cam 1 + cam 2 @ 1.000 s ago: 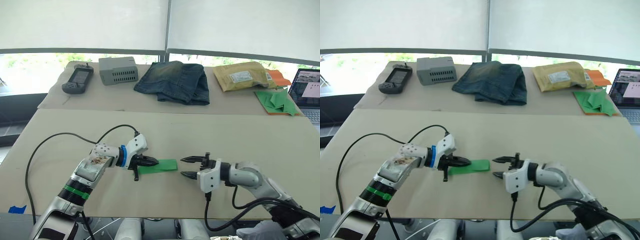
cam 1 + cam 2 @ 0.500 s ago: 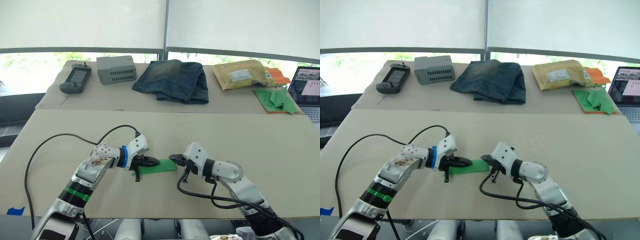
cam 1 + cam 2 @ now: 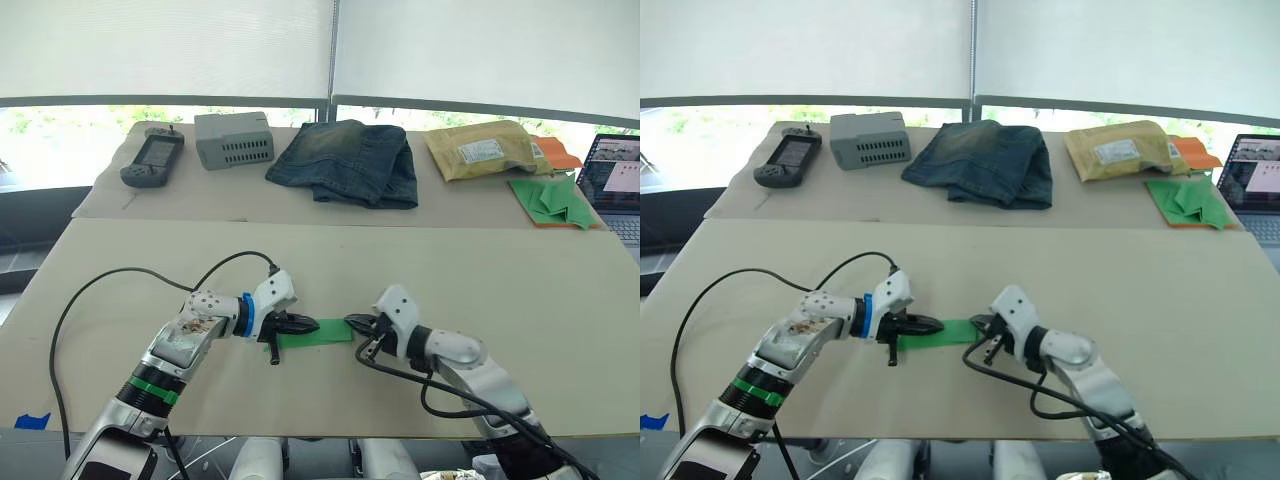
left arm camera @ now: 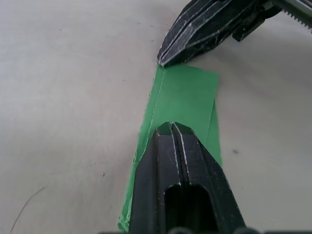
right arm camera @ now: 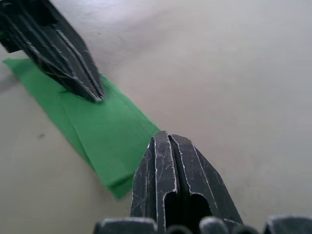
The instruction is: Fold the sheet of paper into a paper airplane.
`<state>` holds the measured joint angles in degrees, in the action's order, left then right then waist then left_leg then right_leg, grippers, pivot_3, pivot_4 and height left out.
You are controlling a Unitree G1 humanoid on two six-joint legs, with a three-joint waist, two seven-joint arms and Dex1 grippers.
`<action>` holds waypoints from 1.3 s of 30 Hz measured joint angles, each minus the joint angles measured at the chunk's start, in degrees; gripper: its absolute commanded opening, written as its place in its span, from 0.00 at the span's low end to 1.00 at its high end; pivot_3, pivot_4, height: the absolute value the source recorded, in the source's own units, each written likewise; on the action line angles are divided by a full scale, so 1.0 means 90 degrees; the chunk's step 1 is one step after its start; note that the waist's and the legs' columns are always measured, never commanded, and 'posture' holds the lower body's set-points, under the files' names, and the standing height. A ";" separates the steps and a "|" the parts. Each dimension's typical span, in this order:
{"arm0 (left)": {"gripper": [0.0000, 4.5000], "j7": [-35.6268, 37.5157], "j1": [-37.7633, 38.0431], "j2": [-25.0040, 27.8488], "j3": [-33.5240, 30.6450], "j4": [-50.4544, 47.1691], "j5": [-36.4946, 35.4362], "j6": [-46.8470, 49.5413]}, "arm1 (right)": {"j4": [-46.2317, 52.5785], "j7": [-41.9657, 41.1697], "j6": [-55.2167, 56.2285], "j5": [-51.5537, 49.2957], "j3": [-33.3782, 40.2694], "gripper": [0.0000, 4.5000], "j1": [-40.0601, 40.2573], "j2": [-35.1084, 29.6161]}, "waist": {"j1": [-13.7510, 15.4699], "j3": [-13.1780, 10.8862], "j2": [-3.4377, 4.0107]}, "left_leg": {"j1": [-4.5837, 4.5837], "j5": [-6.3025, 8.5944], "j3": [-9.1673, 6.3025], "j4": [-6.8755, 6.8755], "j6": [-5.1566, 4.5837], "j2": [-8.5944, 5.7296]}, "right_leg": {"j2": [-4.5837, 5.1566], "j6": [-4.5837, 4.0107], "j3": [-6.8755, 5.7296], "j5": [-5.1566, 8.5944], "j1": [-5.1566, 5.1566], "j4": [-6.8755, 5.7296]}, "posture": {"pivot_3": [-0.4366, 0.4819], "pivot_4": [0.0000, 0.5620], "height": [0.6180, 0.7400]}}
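Note:
The sheet of paper lies on the tan table as a narrow green folded strip with layered creases. My left gripper is shut, and its tip rests flat on the strip's left part. My right gripper is shut too, and its tip touches the strip's right end. The two tips face each other across the short bare stretch of paper. In the left wrist view the right gripper sits at the strip's far corner.
On the far table lie a handheld controller, a grey box, folded jeans, a yellow padded envelope, a heap of green paper darts on an orange sheet, and a laptop. A black cable loops beside my left arm.
My right gripper, open and apart from the paper a second ago, has turned, shut and moved left to the strip's right end. The left gripper has stayed on the paper.

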<state>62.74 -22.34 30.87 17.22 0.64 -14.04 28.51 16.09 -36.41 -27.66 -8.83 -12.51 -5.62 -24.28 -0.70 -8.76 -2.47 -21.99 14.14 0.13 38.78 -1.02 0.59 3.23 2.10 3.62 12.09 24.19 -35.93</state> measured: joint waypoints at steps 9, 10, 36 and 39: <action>0.00 -0.0049 0.0074 -0.0051 -0.0070 -0.0040 -0.0025 -0.0011 | 0.0518 -0.0208 -0.0196 -0.0658 0.0317 0.01 -0.0253 0.0147 | -0.0039 -0.0007 0.0010 | -0.0004 0.0000 -0.0001 -0.0004 0.0000 0.0007 | -0.0009 0.0000 0.0000 0.0000 0.0009 0.0000 | 0.48 0.27 0.91; 0.00 -0.0064 0.0074 -0.0073 -0.0069 -0.0040 -0.0025 -0.0014 | 0.0513 -0.0214 -0.0233 -0.0633 0.0167 0.01 -0.0340 0.0146 | -0.0037 -0.0007 0.0010 | -0.0005 0.0000 -0.0001 -0.0004 0.0000 0.0007 | -0.0009 0.0000 -0.0001 0.0000 0.0009 0.0000 | 0.48 0.27 0.91; 0.00 -0.0652 0.1777 0.0618 -0.1348 -0.1118 -0.0606 0.0017 | -0.0162 -0.0384 -0.1437 -0.0646 -0.0709 0.01 -0.1047 0.0296 | -0.0200 -0.0006 0.0014 | 0.0040 0.0001 -0.0021 -0.0048 0.0002 0.0024 | -0.0012 -0.0020 0.0002 0.0009 0.0004 -0.0001 | 0.48 0.27 0.91; 0.00 -0.0656 0.1827 0.0745 -0.1469 -0.1111 -0.0653 0.0020 | -0.0171 -0.0387 -0.1417 -0.0646 -0.0735 0.01 -0.1059 0.0299 | -0.0212 -0.0006 0.0014 | 0.0042 0.0001 -0.0020 -0.0056 0.0002 0.0026 | -0.0014 -0.0023 0.0002 0.0011 0.0008 -0.0001 | 0.48 0.27 0.91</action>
<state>56.84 -5.89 37.57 4.01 -9.36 -19.91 28.69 14.55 -39.90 -40.40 -14.65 -19.12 -15.15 -21.60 -2.61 -8.81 -2.34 -21.61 14.15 -0.04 38.28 -1.00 0.82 3.11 1.90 3.63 12.19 24.26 -35.94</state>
